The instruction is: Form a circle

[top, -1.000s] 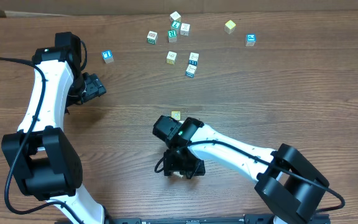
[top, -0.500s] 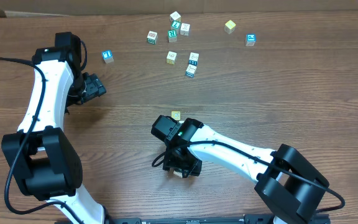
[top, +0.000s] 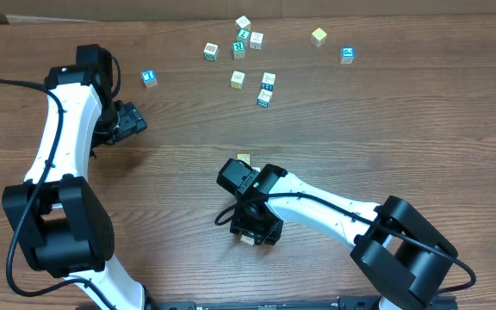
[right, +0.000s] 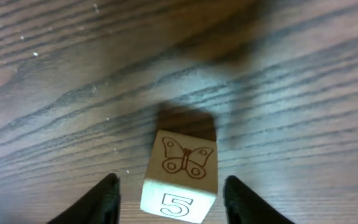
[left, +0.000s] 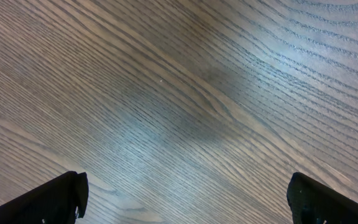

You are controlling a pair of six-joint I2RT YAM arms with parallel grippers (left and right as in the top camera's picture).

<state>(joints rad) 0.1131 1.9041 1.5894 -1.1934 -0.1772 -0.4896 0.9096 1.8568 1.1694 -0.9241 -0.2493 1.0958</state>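
Change: right tool (top: 250,231) has narrowed over the last second and its wrist has swung slightly to the right; the left arm has not moved.
Right tool: fingers (right: 107,199) stand partly closed, one on each side of a pale wooden cube printed with a brown butterfly and the numeral 5 (right: 182,168). A strip of worktop shows on both sides of the cube, and the strip on the right is the thinner. Only the fingertips are in frame, cut off by the lower edge.
Butterfly cube, overhead view: mostly hidden beneath the right tool, with only a pale corner showing at the tool's lower edge.
Left tool (left: 188,199): fully wide. Its fingertips are cut off in the two lower corners of the wrist view, with only brown wood-grain worktop (left: 166,93) between them.
Circle: not yet formed.
Pale yellow cube (top: 244,158): at mid-worktop, just beside the right arm's black wrist housing and partly hidden by it.
Scattered small cubes (top: 238,79): spread along the far side of the worktop with whitish, green and blue faces. Their printed marks are too small to read.
Blue-faced cube (top: 149,77): lies alone, near the left arm.
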